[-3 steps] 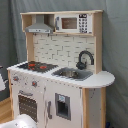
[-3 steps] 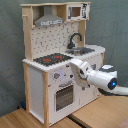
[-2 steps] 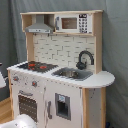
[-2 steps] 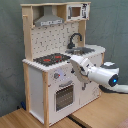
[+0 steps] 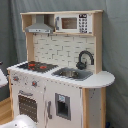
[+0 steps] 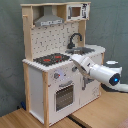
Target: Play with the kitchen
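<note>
Arm: in the second exterior view I see my arm (image 6: 97, 72) reaching in from the second exterior view's right, its white end just in front of the counter edge, between the stovetop and the sink.
Gripper: it is hidden at the front of the arm — I cannot tell its state.
Position of the kitchen: the kitchen (image 5: 60, 75) stands upright on the wooden tabletop before a grey curtain and fills most of both exterior views.
Step in hand: I judge that I am approaching the front panel, perhaps the knobs (image 6: 59, 76) under the stovetop (only a guess).
How to do it well: I would advance slowly and straight, keep the wrist below the counter edge, and touch only one knob or handle — the toy is light and could slide if I push hard.
Look of the kitchen: white body with light-wood sides, black stovetop (image 5: 34, 65) with red rings, black faucet (image 5: 85, 59) over a sink (image 5: 72, 73), oven door (image 6: 64, 95) with a dark window, grey hood (image 5: 40, 26), small microwave (image 5: 72, 23) on top.
</note>
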Robot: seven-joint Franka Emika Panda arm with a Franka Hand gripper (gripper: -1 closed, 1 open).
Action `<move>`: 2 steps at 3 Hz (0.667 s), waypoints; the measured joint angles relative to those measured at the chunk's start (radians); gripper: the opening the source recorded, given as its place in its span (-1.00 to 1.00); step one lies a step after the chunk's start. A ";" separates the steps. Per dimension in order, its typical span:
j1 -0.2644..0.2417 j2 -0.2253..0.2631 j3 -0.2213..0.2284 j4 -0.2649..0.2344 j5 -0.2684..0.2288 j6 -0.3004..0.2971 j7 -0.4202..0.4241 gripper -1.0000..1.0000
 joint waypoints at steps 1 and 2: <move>0.032 -0.034 -0.012 -0.025 -0.008 -0.045 -0.072 1.00; 0.081 -0.095 -0.007 -0.066 -0.008 -0.082 -0.121 1.00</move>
